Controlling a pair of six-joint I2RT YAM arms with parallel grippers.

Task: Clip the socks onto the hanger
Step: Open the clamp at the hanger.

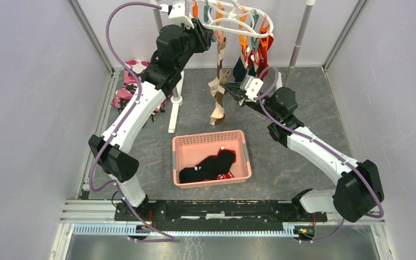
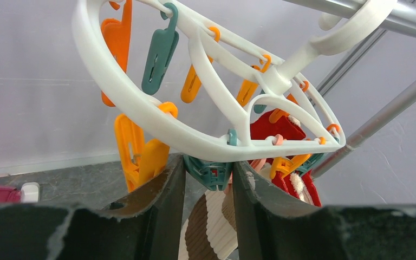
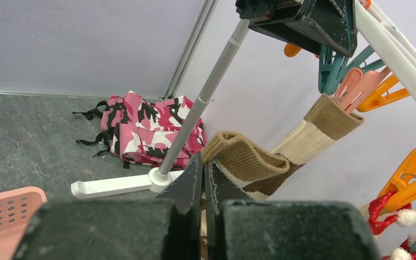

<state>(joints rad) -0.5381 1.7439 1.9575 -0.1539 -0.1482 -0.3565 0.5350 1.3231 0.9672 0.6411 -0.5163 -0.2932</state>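
Smooth glossy plastic hanger (image 2: 135, 105); ribbed knit sock (image 3: 244, 157) (matt, beige-brown); mottled matt grey table (image 1: 303, 97).

White hanger (image 2: 135, 105) holds dangling beige sock (image 1: 217, 89); black socks (image 1: 208, 165) lie below.
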